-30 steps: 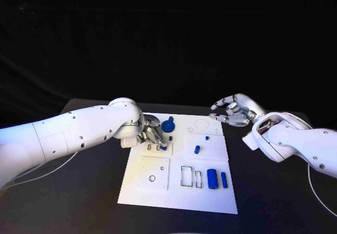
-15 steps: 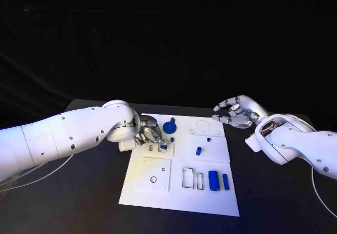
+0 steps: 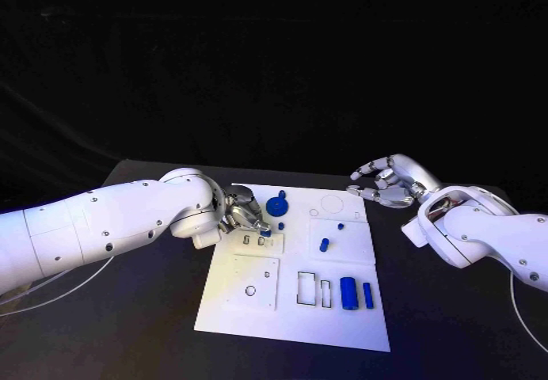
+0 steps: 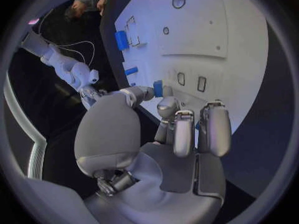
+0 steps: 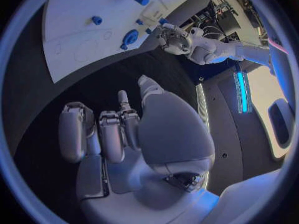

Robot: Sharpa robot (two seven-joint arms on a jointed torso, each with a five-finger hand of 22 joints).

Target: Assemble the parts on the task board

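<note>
Pinching a small blue part [image 3: 264, 233] in my left hand [image 3: 242, 218], I hold it at the fingertips just above the board [image 3: 245, 317], near its left edge toward the far end. Two small slots [image 3: 253, 240] lie right beside the part, so I judge that hand has the next move. My right hand [image 3: 386, 184] hangs off the board's far right corner, fingers curled, holding nothing.

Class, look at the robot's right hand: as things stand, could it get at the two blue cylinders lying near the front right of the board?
Probably yes. The right hand hovers empty beside the board's far corner, and nothing lies between it and the blue cylinders.
</note>
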